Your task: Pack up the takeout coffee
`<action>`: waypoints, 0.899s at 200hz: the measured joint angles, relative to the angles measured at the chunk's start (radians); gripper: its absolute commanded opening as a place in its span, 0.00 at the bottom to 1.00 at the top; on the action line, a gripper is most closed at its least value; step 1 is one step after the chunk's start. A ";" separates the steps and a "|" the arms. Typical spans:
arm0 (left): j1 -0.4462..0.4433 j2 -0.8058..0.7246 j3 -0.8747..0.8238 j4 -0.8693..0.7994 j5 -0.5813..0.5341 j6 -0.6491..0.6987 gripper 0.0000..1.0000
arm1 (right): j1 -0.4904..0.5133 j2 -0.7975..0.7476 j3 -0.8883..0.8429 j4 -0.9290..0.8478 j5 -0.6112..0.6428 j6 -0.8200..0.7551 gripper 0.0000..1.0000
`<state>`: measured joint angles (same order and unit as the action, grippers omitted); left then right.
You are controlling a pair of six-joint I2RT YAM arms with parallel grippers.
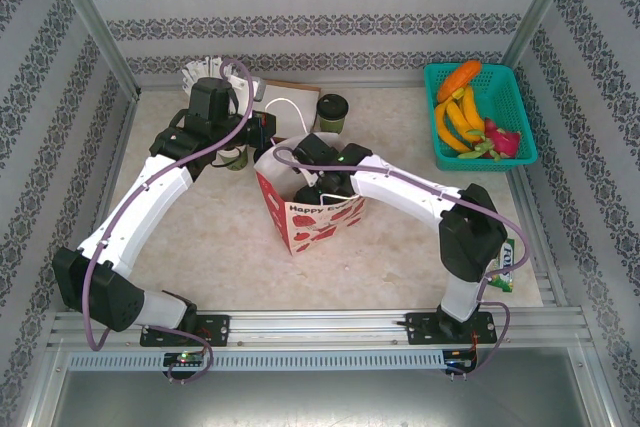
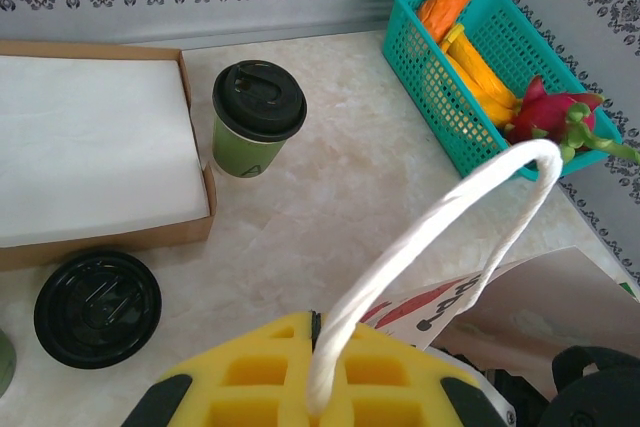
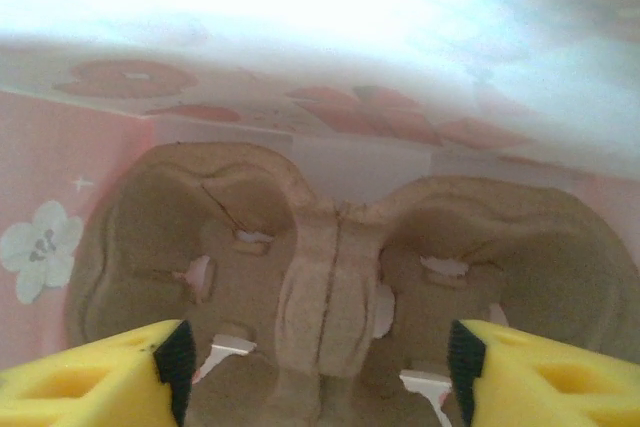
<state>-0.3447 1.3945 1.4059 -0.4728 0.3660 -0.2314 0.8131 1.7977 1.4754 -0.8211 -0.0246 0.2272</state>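
The takeout coffee (image 1: 332, 112), a pale-green cup with a black lid, stands upright on the table behind the red-and-white gift bag (image 1: 312, 219); it also shows in the left wrist view (image 2: 258, 117). My left gripper (image 2: 318, 347) is shut on the bag's white rope handle (image 2: 440, 227) and holds it up at the bag's left side. My right gripper (image 3: 320, 362) is down inside the bag, open. Its yellow fingers (image 3: 120, 372) stand either side of the middle ridge of a brown pulp cup carrier (image 3: 330, 287), without touching it. Both carrier wells are empty.
A teal basket (image 1: 510, 87) of fruit sits at the back right. A cardboard tray (image 2: 195, 137) of white napkins lies left of the coffee, with a loose black lid (image 2: 97, 307) in front of it. Another green cup (image 1: 235, 159) stands under the left arm.
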 measured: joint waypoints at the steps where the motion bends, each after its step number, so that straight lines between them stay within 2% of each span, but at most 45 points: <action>1: 0.000 0.000 0.000 0.000 0.000 0.000 0.00 | 0.000 0.000 0.000 -0.001 -0.001 0.001 0.56; 33: 0.000 0.000 0.000 -0.004 0.000 0.007 0.00 | -0.006 0.013 0.000 -0.006 -0.018 -0.008 0.27; 74: 0.000 0.000 0.000 -0.010 0.000 0.014 0.00 | -0.006 0.084 0.000 -0.027 -0.034 -0.027 0.08; 180: 0.000 0.000 0.000 -0.010 0.023 0.014 0.00 | 0.008 0.226 0.082 -0.135 0.034 -0.014 0.15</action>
<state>-0.3447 1.3945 1.4059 -0.4831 0.3889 -0.2173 0.8207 2.0239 1.5570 -0.9565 0.0093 0.2134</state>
